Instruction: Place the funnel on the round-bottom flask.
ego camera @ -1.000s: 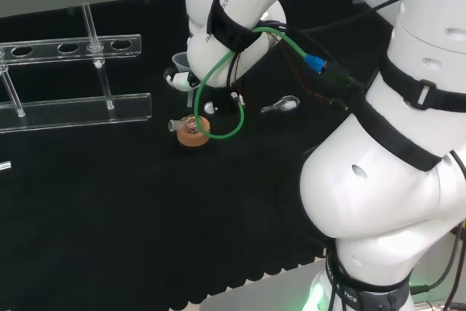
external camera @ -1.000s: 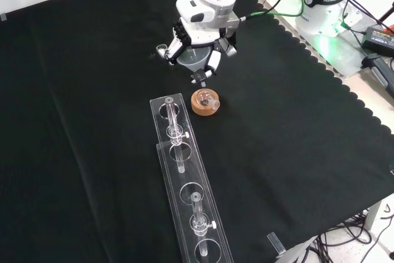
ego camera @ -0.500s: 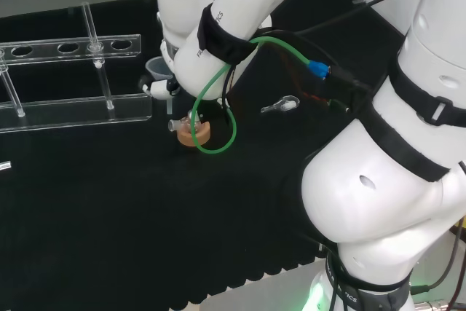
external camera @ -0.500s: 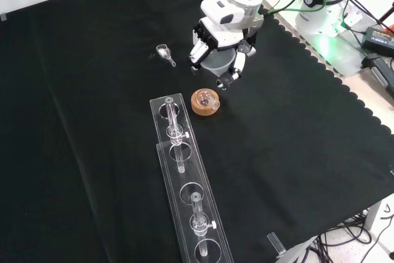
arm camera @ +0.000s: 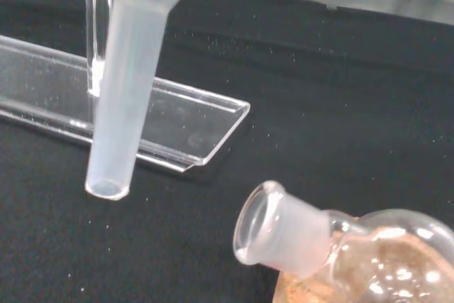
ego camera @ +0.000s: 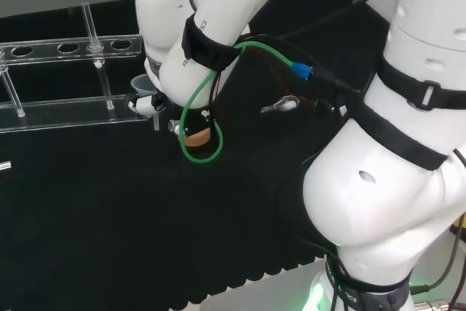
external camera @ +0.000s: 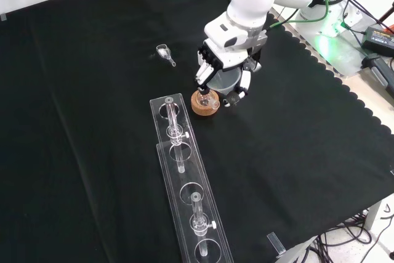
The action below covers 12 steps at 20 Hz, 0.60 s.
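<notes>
Funnel (arm camera: 128, 83) in my hand (external camera: 229, 66), fingers curled round its bowl; stem hangs clear of the cloth, tip open and empty. Round-bottom flask (arm camera: 340, 246) sits on its cork ring (external camera: 203, 104) just beside the stem, neck tilted well off vertical, mouth facing sideways toward the stem. Flask looks empty, though I cannot be sure through the glass.

Risk, as I judge it: with the neck tilted, a straight descent would land the stem on the rim or shoulder, and the flask could roll off the ring. Farther off, the clear tube rack (external camera: 184, 189) stands near; a wide swing could clip it. A small glass piece (external camera: 164, 52) lies well apart.
</notes>
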Available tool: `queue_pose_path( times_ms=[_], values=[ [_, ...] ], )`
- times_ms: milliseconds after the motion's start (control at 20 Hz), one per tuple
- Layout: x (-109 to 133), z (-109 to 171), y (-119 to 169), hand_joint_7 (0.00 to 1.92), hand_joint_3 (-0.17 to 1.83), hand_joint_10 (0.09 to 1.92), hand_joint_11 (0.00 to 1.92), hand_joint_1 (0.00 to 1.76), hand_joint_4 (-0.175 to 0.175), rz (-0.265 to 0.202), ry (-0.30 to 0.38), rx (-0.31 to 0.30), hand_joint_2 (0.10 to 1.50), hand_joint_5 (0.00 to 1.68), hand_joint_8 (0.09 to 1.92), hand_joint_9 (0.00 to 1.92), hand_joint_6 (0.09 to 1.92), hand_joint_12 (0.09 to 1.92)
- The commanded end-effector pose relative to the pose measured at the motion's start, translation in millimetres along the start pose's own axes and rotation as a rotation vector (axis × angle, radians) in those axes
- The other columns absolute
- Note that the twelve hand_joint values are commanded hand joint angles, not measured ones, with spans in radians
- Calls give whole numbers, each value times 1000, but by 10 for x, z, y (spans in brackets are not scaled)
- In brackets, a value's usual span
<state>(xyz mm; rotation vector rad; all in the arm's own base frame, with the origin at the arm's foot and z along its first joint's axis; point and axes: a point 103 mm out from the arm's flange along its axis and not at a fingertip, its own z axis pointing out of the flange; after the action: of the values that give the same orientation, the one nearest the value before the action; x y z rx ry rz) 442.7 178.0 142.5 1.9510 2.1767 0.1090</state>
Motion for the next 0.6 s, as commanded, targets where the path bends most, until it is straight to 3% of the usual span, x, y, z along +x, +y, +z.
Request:
queue_pose_path(
  times_ms=[50, 600],
  values=[
    [7, 208, 106, 1369, 732, 1261, 1920, 1181, -175, 8, -60, 30, 690, 1125, 1367, 1873, 962, 1494],
    [-248, 193, 189, 1369, 734, 1263, 1920, 1181, -175, 37, -102, 21, 688, 1126, 1367, 1874, 962, 1495]
  ],
)
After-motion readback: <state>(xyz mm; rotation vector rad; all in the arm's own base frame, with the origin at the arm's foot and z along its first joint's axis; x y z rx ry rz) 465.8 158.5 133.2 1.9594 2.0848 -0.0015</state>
